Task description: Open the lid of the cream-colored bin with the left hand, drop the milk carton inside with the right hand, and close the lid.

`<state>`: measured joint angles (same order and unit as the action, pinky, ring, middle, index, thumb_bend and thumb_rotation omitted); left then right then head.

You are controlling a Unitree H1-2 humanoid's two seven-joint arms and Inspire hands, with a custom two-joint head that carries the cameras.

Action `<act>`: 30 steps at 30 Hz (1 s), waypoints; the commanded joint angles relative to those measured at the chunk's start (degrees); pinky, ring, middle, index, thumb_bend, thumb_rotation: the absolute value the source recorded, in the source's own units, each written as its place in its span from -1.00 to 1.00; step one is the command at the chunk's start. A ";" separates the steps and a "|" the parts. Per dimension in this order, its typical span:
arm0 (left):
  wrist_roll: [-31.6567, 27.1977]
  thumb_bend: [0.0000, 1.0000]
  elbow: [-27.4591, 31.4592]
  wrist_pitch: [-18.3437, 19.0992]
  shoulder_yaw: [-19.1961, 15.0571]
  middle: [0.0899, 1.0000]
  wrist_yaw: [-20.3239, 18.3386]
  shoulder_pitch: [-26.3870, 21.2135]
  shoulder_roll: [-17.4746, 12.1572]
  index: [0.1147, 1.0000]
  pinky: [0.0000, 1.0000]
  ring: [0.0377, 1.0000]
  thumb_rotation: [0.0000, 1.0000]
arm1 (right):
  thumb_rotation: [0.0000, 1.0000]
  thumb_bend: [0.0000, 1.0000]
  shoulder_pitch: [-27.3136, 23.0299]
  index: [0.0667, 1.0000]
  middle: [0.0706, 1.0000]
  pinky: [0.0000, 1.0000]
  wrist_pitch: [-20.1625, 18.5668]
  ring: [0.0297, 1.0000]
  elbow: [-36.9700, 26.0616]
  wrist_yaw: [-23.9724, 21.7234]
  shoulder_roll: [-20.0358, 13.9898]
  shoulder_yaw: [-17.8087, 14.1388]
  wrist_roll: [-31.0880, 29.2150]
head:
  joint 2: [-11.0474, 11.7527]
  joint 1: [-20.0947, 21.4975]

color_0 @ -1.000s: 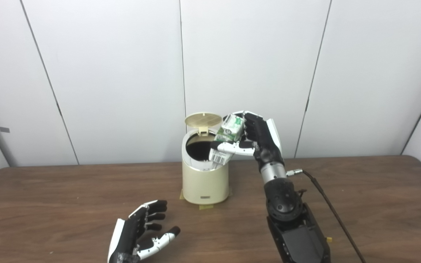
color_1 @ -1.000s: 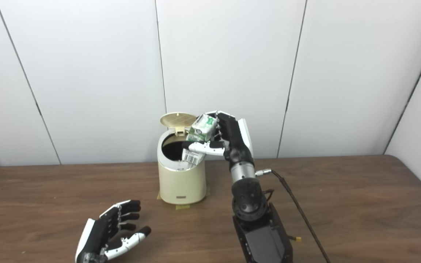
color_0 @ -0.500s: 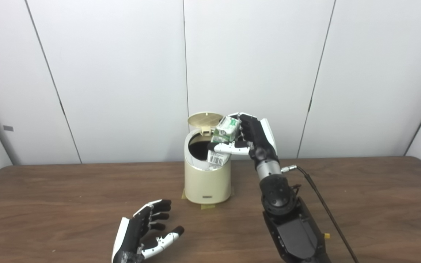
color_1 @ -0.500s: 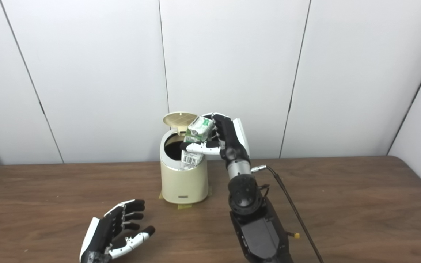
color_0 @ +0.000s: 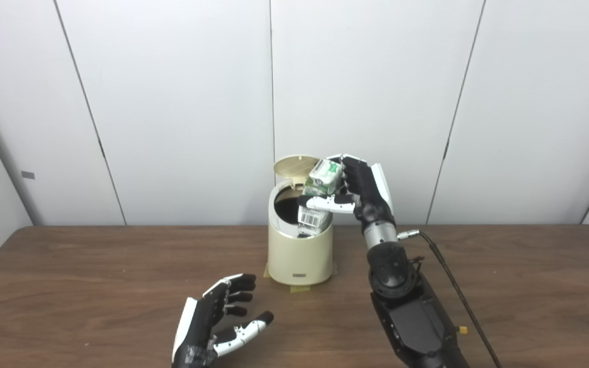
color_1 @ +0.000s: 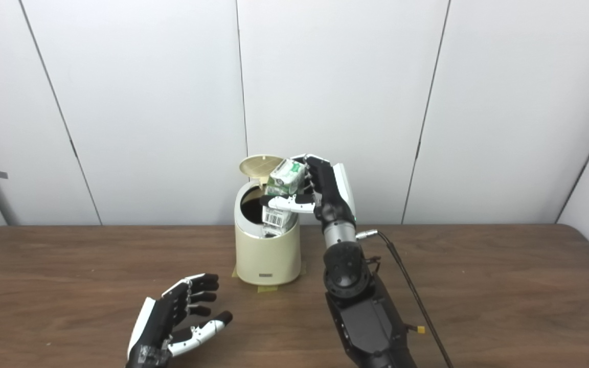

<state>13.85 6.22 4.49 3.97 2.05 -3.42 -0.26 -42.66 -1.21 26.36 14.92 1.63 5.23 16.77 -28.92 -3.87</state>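
barcode (color_0: 311, 219) on milk carton (color_0: 317, 197), print unreadable

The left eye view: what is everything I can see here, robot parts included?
Cream-colored round bin: one, mid-table, on tape patches.
Round ribbed cream lid: one, hinged up behind the bin's mouth.
Green-and-white milk carton: one, tilted, lower end in the bin's mouth.
Brown wooden table: one, across the foreground.
White wall panels: several, behind the table.
Black cable: one, by the right arm.
Right hand: black-and-white, shut on the carton.
Left hand: black-and-white, open, low near the front edge.
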 commanded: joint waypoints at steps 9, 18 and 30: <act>0.31 0.32 3.18 0.27 0.28 0.44 0.47 -1.16 0.53 0.39 0.26 0.41 -0.87 | -1.00 0.04 -4.00 -0.01 -0.25 -0.44 3.85 -0.40 2.03 4.04 1.45 0.61 1.90 | -0.38 0.20; -0.01 0.32 3.31 -0.12 0.63 0.42 0.57 -0.95 0.94 0.37 0.24 0.40 -0.88 | -1.00 0.04 -3.97 -0.01 -0.23 -0.45 7.65 -0.39 6.13 8.62 2.70 0.35 2.53 | -0.71 -0.19; 0.16 0.30 3.86 0.30 0.77 0.42 0.64 -0.76 1.31 0.37 0.25 0.39 -0.93 | -1.00 0.04 -4.84 -0.01 -0.23 -0.45 11.90 -0.40 11.18 12.75 3.78 0.72 2.88 | -1.11 -0.53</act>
<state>13.82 8.02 5.71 4.56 2.06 -2.89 0.50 -44.58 9.37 37.58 27.25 5.00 5.72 18.92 -29.97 -4.39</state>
